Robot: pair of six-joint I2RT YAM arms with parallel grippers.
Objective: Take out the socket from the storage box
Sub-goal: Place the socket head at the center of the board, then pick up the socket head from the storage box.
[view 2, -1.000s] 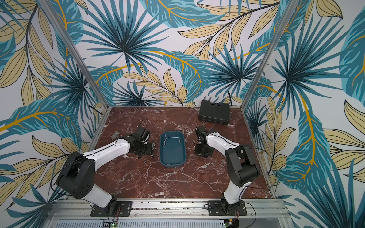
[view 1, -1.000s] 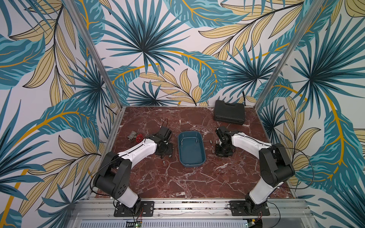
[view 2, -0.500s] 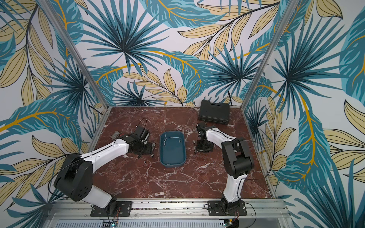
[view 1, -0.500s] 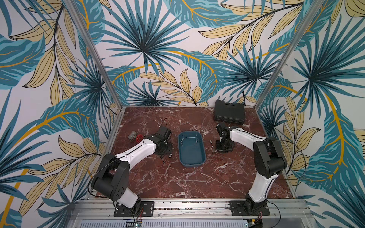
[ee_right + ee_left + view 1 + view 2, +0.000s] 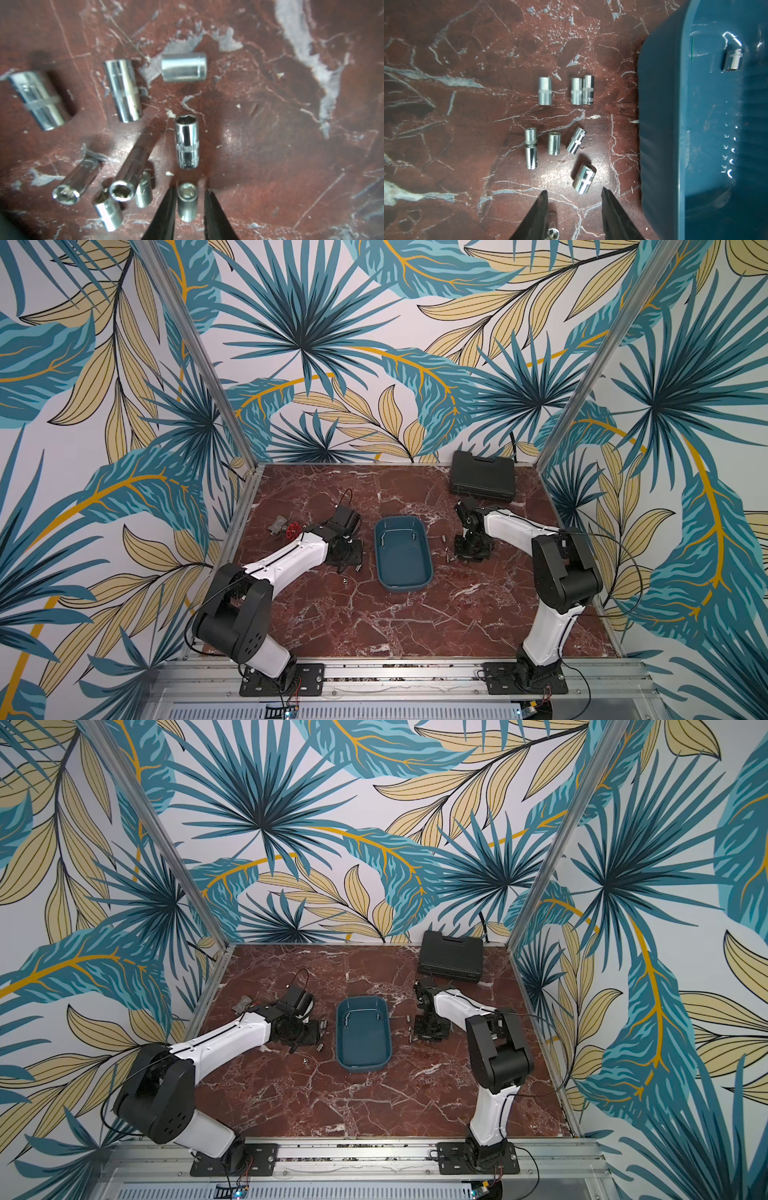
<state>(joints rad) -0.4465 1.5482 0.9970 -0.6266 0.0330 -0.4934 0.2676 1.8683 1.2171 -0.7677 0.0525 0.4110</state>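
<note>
Storage box (image 5: pixel 405 572), teal and lidless, sits mid-surface (image 5: pixel 374 626) between the two arms in both top views. One chrome socket (image 5: pixel 734 60) lies on its floor near an end wall, as seen from the left wrist. Left fingers (image 5: pixel 539 212) hang low over the surface just beside the box's outer wall, parted with a clear gap and gripping nothing. Loose sockets (image 5: pixel 545 91) lie ahead of them in two rough rows, all outside the box, and a further one is partly hidden under one finger. Right fingers (image 5: pixel 166 216) are on the opposite side of the box, low over a second scatter of sockets (image 5: pixel 122 91) on the surface. They stand narrowly parted either side of a small socket (image 5: pixel 187 204) that stands on end on the surface. A sliver of gap shows on each side, so it is bracketed, not clamped. Black tool case (image 5: pixel 482 477) lies closed at the rear corner behind the right arm. Valve with a red handwheel (image 5: pixel 286 529) lies near the left arm.
</note>
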